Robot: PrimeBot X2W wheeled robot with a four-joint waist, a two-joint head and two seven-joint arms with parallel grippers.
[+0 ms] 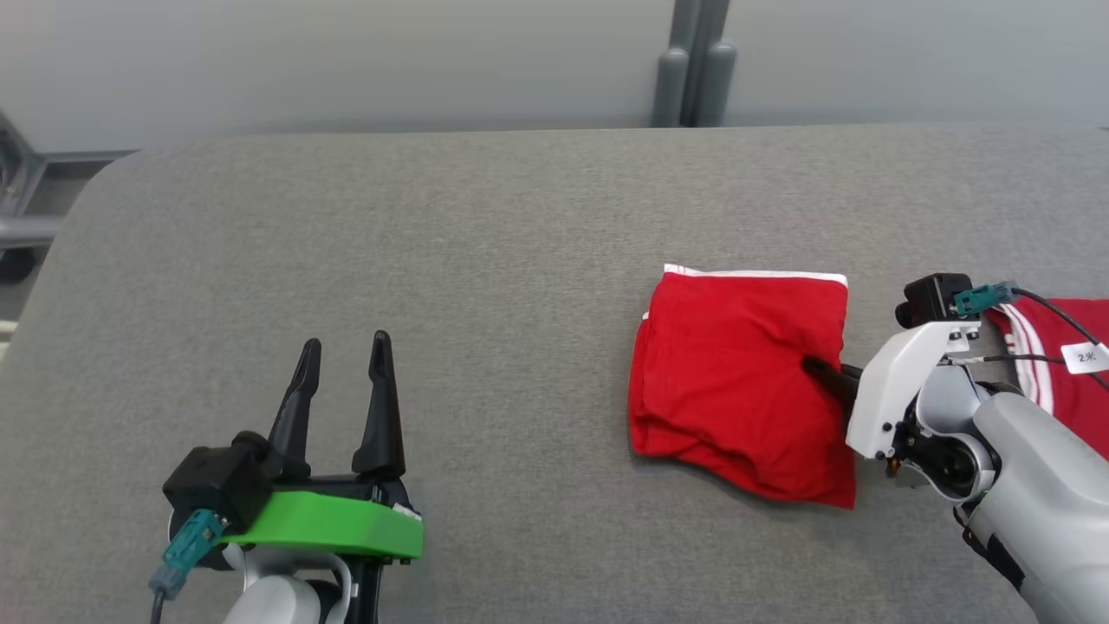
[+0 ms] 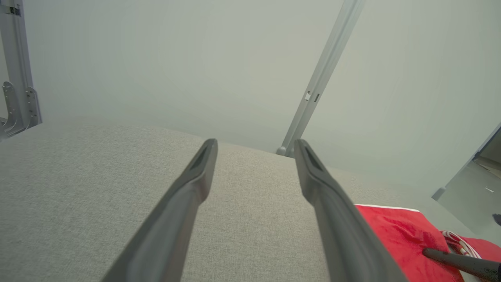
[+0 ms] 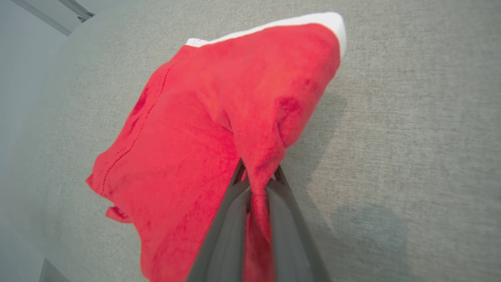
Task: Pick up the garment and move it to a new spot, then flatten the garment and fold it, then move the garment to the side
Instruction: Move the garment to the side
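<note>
Folded red garment [image 1: 736, 373] lay on the grey table [image 1: 433, 260], right of centre in the head view, with a white band along its far edge. Layers were stacked and a bit uneven at the near edge.

Right gripper [image 1: 819, 368] came in from the right at the garment's right side, with its dark fingers reaching onto the cloth. In the right wrist view the right gripper [image 3: 258, 172] was pinched narrow on a ridge of red fabric, which ran down between the two fingers. The garment [image 3: 219, 117] bunched up toward that pinch, and the rest spread out on the table [image 3: 411, 117], with a shadow under the raised side.

Left gripper [image 1: 345, 342] sat at the lower left over bare table, well apart from the garment, fingers spread wide with nothing between them. It didn't touch the table. The left wrist view showed the same: left gripper [image 2: 256, 145] wide, grey table between the fingers, garment [image 2: 391, 231] off to the lower right past the right-hand finger.

A second red cloth with white stripes [image 1: 1074, 390] lay at the far right behind the right arm, and a small white tag [image 1: 1085, 356] hung on the cable there.
</note>
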